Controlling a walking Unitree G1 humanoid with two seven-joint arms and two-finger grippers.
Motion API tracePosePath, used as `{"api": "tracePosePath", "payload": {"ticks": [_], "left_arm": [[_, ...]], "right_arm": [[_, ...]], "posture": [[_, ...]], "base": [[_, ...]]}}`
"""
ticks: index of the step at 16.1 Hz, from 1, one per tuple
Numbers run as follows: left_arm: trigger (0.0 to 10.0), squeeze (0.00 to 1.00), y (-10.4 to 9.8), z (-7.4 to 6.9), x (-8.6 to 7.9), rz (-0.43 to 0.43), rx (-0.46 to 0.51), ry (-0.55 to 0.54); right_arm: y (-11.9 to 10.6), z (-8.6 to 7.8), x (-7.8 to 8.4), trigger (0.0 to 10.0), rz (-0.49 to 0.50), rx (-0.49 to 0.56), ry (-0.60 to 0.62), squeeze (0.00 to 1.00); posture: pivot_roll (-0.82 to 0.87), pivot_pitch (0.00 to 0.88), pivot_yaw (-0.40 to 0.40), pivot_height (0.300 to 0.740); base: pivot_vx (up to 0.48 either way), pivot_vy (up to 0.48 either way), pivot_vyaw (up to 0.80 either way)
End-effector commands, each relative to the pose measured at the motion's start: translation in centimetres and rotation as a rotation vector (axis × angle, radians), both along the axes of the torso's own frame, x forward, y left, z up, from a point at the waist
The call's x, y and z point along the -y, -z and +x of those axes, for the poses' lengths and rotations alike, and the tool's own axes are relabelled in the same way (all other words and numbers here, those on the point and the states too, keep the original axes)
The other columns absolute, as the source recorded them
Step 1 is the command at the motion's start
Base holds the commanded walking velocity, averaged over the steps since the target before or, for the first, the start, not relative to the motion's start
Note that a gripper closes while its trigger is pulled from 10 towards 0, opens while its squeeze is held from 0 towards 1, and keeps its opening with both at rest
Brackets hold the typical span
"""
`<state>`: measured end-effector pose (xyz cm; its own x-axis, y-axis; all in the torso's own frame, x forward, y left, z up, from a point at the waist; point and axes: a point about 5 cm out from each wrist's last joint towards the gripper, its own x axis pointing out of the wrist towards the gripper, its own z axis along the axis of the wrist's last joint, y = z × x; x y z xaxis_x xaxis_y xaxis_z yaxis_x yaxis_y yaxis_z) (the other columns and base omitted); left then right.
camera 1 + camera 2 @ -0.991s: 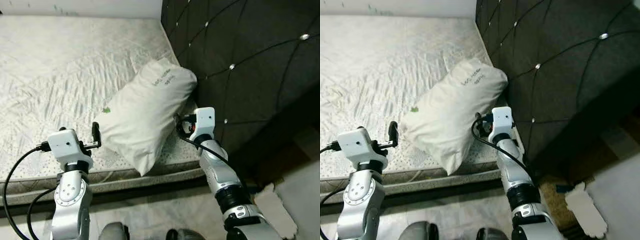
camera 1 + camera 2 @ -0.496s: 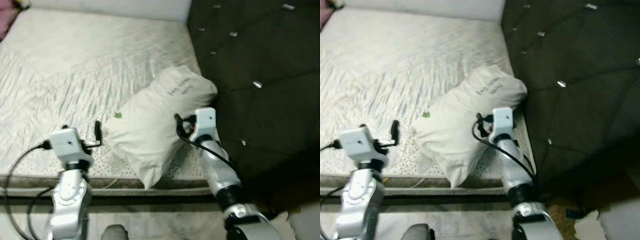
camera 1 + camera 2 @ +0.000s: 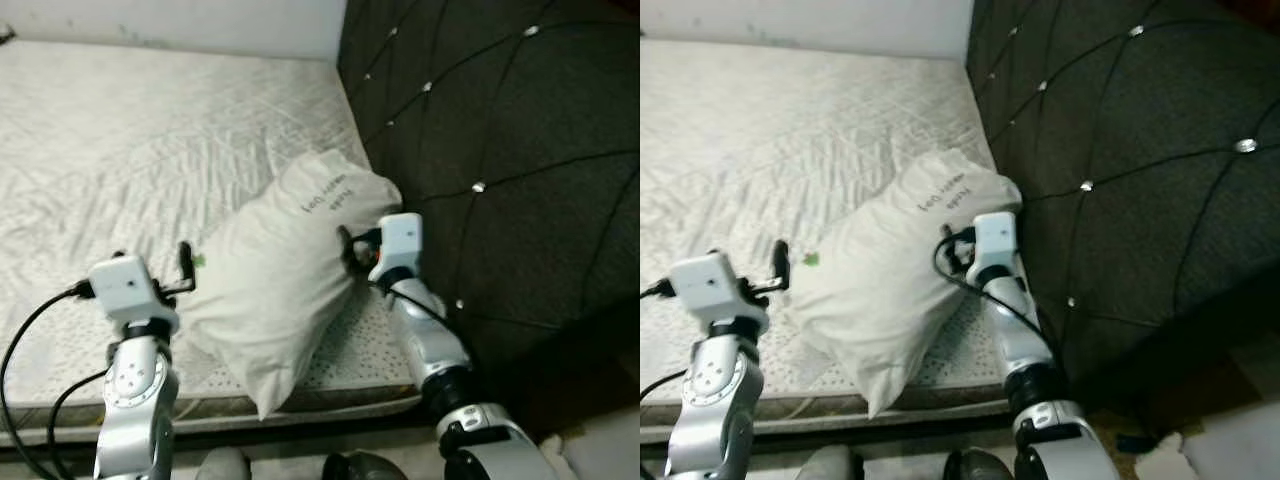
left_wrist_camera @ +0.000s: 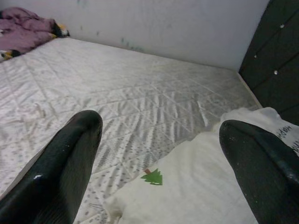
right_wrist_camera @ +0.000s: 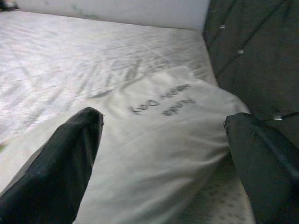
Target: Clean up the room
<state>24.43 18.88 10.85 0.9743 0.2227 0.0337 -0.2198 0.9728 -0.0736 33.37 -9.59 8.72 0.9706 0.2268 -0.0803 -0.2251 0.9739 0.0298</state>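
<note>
A white pillow (image 3: 275,275) with dark lettering and a small green tree print (image 4: 152,177) lies slanted on the mattress (image 3: 150,130), close to the headboard. Its lower corner reaches the bed's front edge. My left gripper (image 3: 180,270) is open at the pillow's left side, and the pillow's edge sits between its fingers (image 4: 70,154) in the left wrist view. My right gripper (image 3: 349,247) is open at the pillow's right side, near the lettered end. Its fingers (image 5: 65,154) straddle the pillow in the right wrist view.
A dark tufted headboard (image 3: 500,150) rises right of the bed, close behind my right arm. A pale wall (image 4: 163,23) runs along the bed's far side. A purple cloth heap (image 4: 23,32) lies at the mattress's far corner.
My whole body has moved towards the bed, so the bed and pillow shifted in the picture. Both grippers stay open on either side of the pillow, which lies much as before.
</note>
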Motion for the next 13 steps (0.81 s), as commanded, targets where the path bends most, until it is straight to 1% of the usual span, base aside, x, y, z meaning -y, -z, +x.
{"api": "tracePosePath", "payload": {"ticks": [1, 5, 6, 9, 10, 13], "left_arm": [[10.0, 0.0, 0.15, 0.15, 0.64, -0.007, -0.003, 0.015], [10.0, 0.0, 0.12, 0.36, 0.86, -0.001, 0.002, 0.019], [10.0, 0.0, 0.18, 0.25, 0.73, 0.009, -0.004, 0.001], [10.0, 0.0, 0.35, -0.21, 0.19, -0.006, -0.025, -0.025], [10.0, 0.0, 0.29, -0.21, 0.06, -0.007, -0.027, -0.031], [10.0, 0.0, 0.26, -0.4, 0.14, -0.006, -0.029, -0.034]], "right_arm": [[0.16, 0.13, 1.24, 10.0, -0.007, -0.001, 0.041, 0.0], [0.16, 0.19, 1.17, 10.0, 0.005, 0.007, 0.037, 0.0], [0.07, 0.17, 1.13, 10.0, 0.012, 0.013, 0.035, 0.0], [-0.2, 0.13, 1.05, 10.0, 0.029, 0.024, 0.02, 0.0], [-0.24, 0.15, 1.04, 10.0, 0.032, 0.024, 0.018, 0.0], [-0.27, 0.11, 1.01, 10.0, 0.04, 0.023, 0.009, 0.0]], "posture": [[0.18, 0.049, -0.064, 0.74], [0.18, 0.037, -0.056, 0.74], [0.18, 0.038, -0.056, 0.74], [0.18, 0.068, -0.056, 0.74], [0.18, 0.088, -0.057, 0.732], [0.17, 0.109, -0.061, 0.703]], "base": [[0.0, 0.0, 0.0], [0.0, 0.0, 0.0], [0.0, 0.0, 0.0], [0.0, 0.0, 0.0], [0.0, 0.0, 0.0], [0.0, 0.0, 0.0]]}}
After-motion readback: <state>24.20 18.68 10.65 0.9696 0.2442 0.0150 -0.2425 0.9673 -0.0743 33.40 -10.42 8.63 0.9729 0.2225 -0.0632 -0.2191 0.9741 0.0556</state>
